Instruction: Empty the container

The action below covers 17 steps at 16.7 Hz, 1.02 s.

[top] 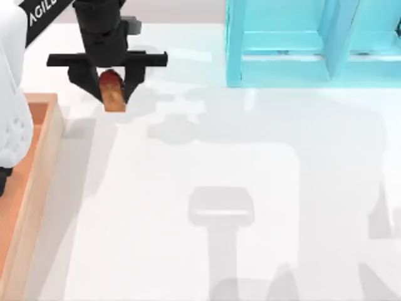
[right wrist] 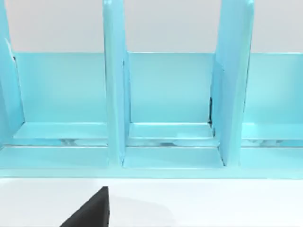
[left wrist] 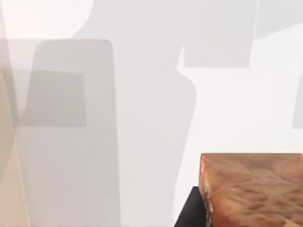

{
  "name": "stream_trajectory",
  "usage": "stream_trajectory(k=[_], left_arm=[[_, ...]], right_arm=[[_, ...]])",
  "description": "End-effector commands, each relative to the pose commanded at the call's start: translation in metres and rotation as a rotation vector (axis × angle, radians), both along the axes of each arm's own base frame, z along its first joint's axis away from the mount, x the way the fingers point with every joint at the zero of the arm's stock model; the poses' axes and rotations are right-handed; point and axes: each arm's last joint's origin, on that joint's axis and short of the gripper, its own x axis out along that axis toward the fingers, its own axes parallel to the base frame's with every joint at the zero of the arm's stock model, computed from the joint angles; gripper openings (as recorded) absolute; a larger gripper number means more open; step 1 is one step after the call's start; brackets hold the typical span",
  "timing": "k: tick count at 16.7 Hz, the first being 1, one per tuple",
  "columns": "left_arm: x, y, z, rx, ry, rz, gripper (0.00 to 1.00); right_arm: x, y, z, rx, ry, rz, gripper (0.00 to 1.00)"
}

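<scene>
Top view: left gripper (top: 113, 88) sits at the far left part of the white table (top: 250, 188), just right of the container's far corner, its black fingers clamped on a small orange-brown block (top: 113, 97) with a red-brown rounded top; the block pokes out below the fingertips. Partial white lettering "AGIL" reads on the black arm link at the upper left corner of the top view; no other writing legible. Container (top: 44, 163), a shallow wooden box with tan rim and orange-brown floor, lies along the left edge of the table, cut off by the frame; part of its floor is hidden behind the white arm body. The held block is outside the box, over bare table beside its right wall. Turquoise shelf unit (top: 301, 44) stands at the far right of the table, well apart from the gripper. Left wrist view: block (left wrist: 251, 189) close to the camera, grainy orange-brown surface, a black finger (left wrist: 191, 210) against it, table beyond. Right wrist view: shelf unit (right wrist: 165, 104) with upright dividers faces the camera, one black finger (right wrist: 92, 210) at the edge; right gripper state cannot be told
</scene>
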Motion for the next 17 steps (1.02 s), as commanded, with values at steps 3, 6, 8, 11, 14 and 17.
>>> stream_trajectory(k=[3,6,8,11,14,17], left_arm=[[-0.002,-0.049,-0.016,-0.005,-0.01,-0.008,0.0],[-0.003,-0.058,-0.02,-0.007,-0.013,-0.009,0.0],[-0.003,-0.058,-0.02,-0.007,-0.013,-0.009,0.0],[-0.002,-0.057,-0.023,-0.008,-0.012,-0.009,0.0],[-0.002,-0.057,-0.037,-0.011,-0.017,-0.008,0.0],[-0.003,-0.058,-0.056,-0.009,-0.015,-0.009,0.0]], right_arm=[[0.0,0.0,0.0,0.0,0.0,0.0,1.0],[0.0,0.0,0.0,0.0,0.0,0.0,1.0],[0.0,0.0,0.0,0.0,0.0,0.0,1.0],[0.0,0.0,0.0,0.0,0.0,0.0,1.0],[0.0,0.0,0.0,0.0,0.0,0.0,1.0],[0.0,0.0,0.0,0.0,0.0,0.0,1.0]])
